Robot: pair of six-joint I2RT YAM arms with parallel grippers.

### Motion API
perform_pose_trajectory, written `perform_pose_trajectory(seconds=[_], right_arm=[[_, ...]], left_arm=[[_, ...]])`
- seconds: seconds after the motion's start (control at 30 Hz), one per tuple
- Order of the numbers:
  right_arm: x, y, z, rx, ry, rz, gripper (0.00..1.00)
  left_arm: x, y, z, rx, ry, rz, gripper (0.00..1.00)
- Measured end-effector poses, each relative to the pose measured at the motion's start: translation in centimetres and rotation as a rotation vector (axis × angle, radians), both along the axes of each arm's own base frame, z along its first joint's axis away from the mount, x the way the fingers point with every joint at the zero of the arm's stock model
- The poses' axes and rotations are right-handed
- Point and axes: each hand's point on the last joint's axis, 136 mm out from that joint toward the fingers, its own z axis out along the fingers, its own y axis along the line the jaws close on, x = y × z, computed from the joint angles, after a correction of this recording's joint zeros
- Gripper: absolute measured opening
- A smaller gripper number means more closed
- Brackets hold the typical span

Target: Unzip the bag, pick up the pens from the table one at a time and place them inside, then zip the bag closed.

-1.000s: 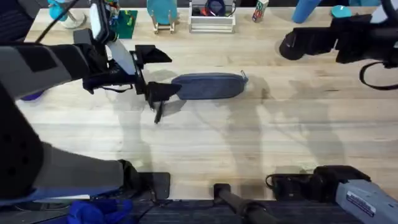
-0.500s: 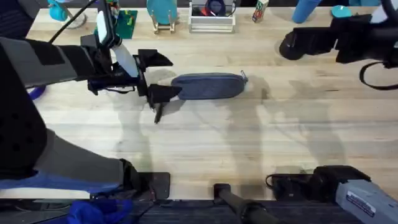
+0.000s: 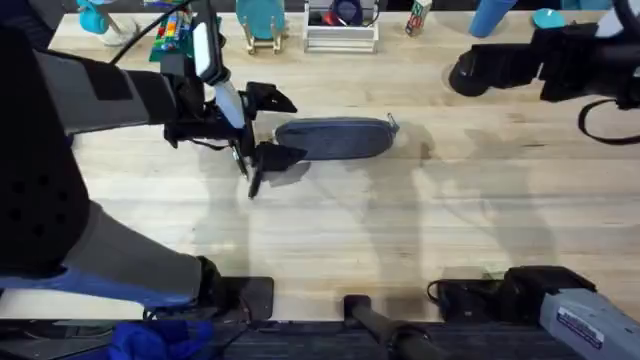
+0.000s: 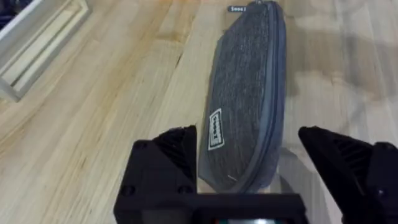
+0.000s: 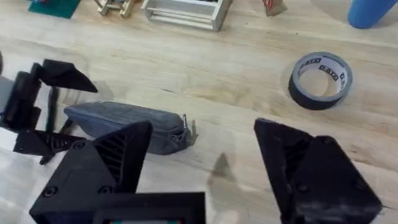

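The blue-grey bag [image 3: 338, 138] lies lengthwise on the table [image 3: 400, 220], zipped, with its metal pull [image 3: 392, 124] at the right end. My left gripper [image 3: 293, 130] is open and straddles the bag's left end. In the left wrist view the bag [image 4: 245, 87] runs away from between the two black fingers [image 4: 168, 155]. One dark pen [image 3: 254, 181] lies just below the left gripper's nearer finger. My right gripper [image 3: 463, 72] hovers open at the back right, away from the bag [image 5: 124, 124], with nothing between its fingers.
A black tape roll [image 5: 321, 79] lies to the right of the bag. Along the table's back edge stand a white rack [image 3: 341, 30], a blue wooden stand [image 3: 262, 25], a green board [image 3: 205, 35] and a blue cylinder [image 3: 495, 15].
My left gripper has moved right, from beside the bag's left end to around it. The bag, the pen and the right arm have stayed still.
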Motion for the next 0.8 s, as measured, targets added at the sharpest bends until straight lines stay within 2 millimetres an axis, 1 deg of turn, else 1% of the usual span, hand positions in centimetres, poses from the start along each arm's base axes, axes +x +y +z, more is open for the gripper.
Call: perform_pose_trajectory(seconds=[0.23,0.73,0.77,0.8], right_arm=[[0.00,0.00,0.01,0.000,0.000,0.000,0.996],[0.00,0.00,0.00,0.000,0.000,0.000,0.996],[0.00,0.00,0.00,0.000,0.000,0.000,0.995],[0.00,0.00,0.00,0.000,0.000,0.000,0.995]], left_arm=[[-0.03,-0.09,-0.54,0.036,0.001,-0.005,0.992],[0.00,-0.06,-0.59,0.039,0.000,-0.004,0.992],[-0.01,-0.06,-0.59,0.039,0.000,-0.004,0.948],[0.00,-0.06,-0.58,0.039,-0.001,-0.005,0.879]])
